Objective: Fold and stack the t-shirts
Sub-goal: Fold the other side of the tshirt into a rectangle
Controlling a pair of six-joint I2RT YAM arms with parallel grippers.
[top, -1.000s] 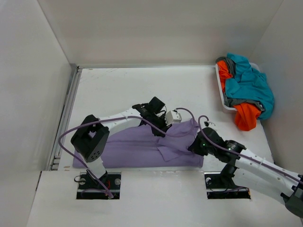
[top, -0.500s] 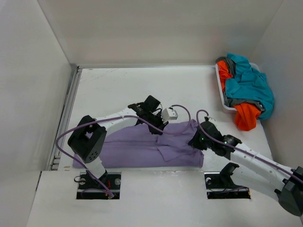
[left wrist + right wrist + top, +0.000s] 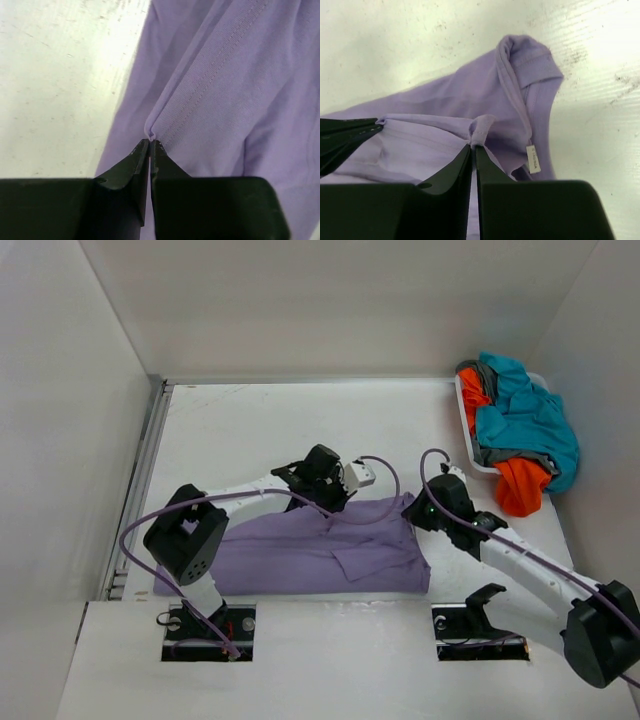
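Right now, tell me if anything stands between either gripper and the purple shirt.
Nothing visible does. The left gripper and the right gripper each pinch a fold of the purple shirt at their tips.

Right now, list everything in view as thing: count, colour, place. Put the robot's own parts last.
lavender t-shirt: one, lavender purple, spread on the near part of the table between the arms
teal t-shirt: one, teal, on top of the heap in the basket
orange t-shirt: one, bright orange, spilling over the basket's near end
dark grey t-shirt: one, dark grey, mostly buried in that heap
basket: one, white, far right of the table
table: one, white, scuffed
left gripper: one, black, shut on a fold of the lavender t-shirt
right gripper: one, black, shut on a bunch of it near the collar
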